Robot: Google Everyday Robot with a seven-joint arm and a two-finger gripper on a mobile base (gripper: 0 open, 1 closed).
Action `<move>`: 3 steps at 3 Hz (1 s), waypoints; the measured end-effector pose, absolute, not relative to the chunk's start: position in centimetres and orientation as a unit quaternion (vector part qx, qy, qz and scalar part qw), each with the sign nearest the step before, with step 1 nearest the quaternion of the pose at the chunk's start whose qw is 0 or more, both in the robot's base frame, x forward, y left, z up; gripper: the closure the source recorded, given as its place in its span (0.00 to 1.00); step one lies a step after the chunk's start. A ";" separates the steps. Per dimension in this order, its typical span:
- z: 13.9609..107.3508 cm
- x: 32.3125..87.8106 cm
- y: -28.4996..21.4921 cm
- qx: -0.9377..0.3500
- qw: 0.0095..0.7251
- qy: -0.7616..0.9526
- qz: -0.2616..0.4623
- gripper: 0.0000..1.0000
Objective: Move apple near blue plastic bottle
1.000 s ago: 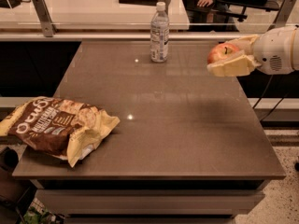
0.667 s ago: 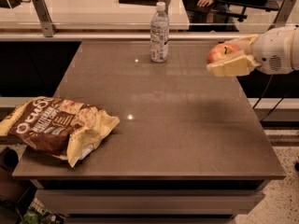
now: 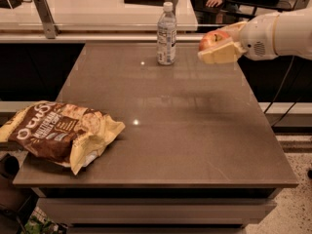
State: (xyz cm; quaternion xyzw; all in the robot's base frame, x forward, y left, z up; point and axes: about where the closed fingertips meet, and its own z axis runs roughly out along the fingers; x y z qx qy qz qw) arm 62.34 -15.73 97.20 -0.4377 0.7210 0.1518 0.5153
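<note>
The blue plastic bottle (image 3: pixel 166 34) stands upright near the far edge of the brown table (image 3: pixel 195 130), with a white cap and pale label. My gripper (image 3: pixel 218 44) comes in from the right on a white arm and is shut on the red apple (image 3: pixel 212 38), holding it above the table's far right part. The apple is to the right of the bottle, about a bottle's height away, and does not touch it. The cream fingers (image 3: pixel 219 54) cover the apple's lower side.
A brown and yellow chip bag (image 3: pixel 58 130) lies at the table's front left, overhanging the left edge. A white counter (image 3: pixel 97 9) with a metal post (image 3: pixel 44 16) runs behind the table. A person's hand (image 3: pixel 213 1) shows at the back.
The gripper with the apple has shifted left toward the bottle. The bottle and the chip bag have not moved.
</note>
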 end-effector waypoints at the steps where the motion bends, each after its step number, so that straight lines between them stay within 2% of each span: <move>1: 97.6 64.8 -14.2 -0.437 0.522 0.719 0.138 1.00; 3: 94.5 70.2 -14.1 -0.408 0.501 0.755 0.108 1.00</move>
